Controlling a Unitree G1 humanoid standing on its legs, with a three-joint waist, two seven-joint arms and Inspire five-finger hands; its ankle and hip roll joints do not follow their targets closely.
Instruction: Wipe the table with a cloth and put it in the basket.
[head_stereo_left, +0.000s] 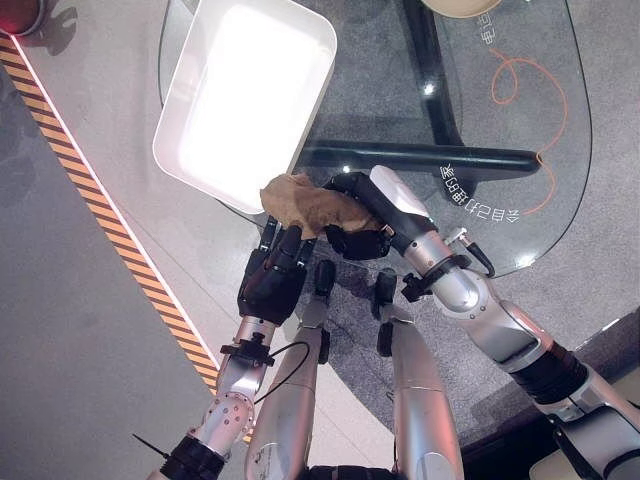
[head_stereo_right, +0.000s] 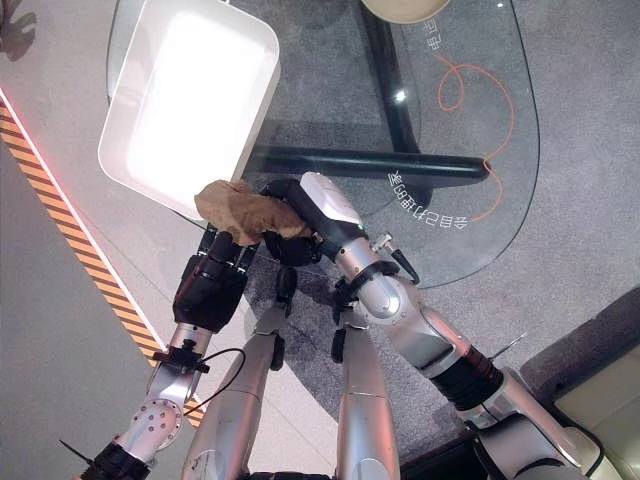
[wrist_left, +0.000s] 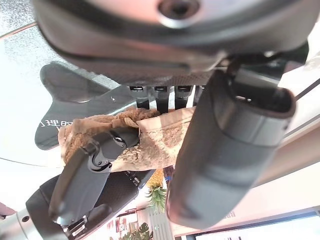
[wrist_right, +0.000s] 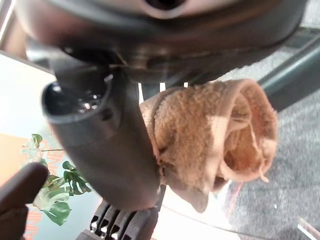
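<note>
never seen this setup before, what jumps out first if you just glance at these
The crumpled tan cloth stands out, held at the glass table's near edge where both dark hands meet: the right hand is curled round it, the left hand just below. Right behind it sits the big white basket, overhanging the table's left end.

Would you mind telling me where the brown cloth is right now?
The cloth is bunched between both hands at the glass table's near edge, just below the white basket; the right hand grips it, and the left hand touches it from underneath.
</note>
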